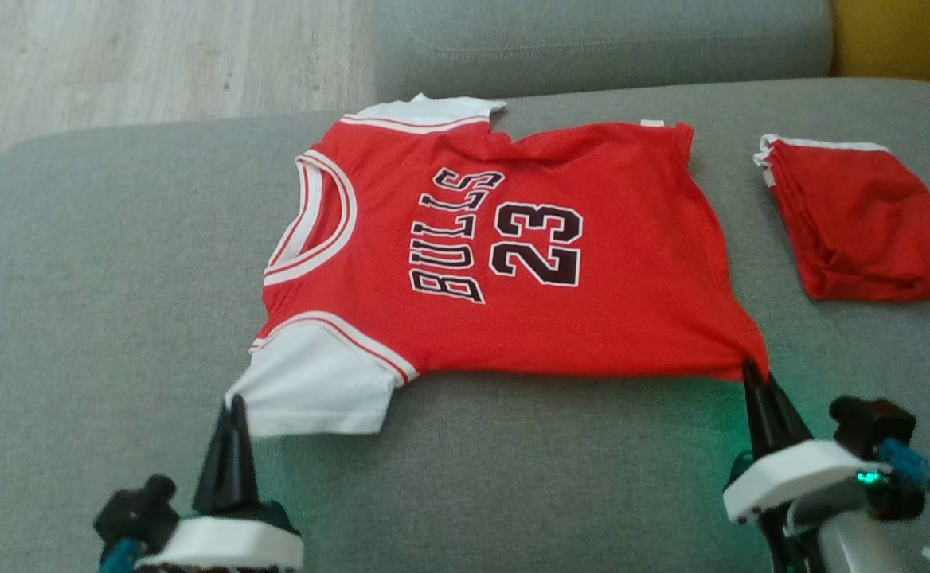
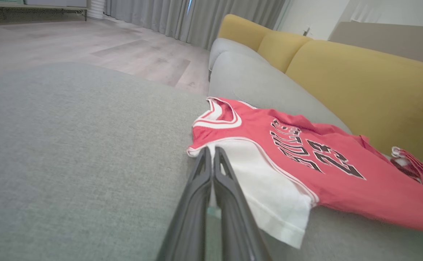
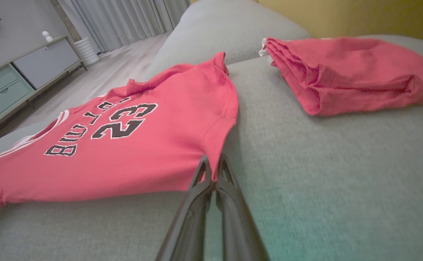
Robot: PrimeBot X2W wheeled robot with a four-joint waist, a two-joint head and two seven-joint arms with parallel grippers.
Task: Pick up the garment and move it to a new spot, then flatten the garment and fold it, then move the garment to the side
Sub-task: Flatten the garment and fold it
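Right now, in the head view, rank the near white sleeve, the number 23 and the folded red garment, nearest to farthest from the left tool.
1. Near white sleeve, at the left tool's tips.
2. Number 23, middle of the jersey.
3. Folded red garment, far right.

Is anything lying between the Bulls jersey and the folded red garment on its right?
No. Only bare grey sofa cushion separates the jersey from the folded red garment; the head and right wrist views both show it.
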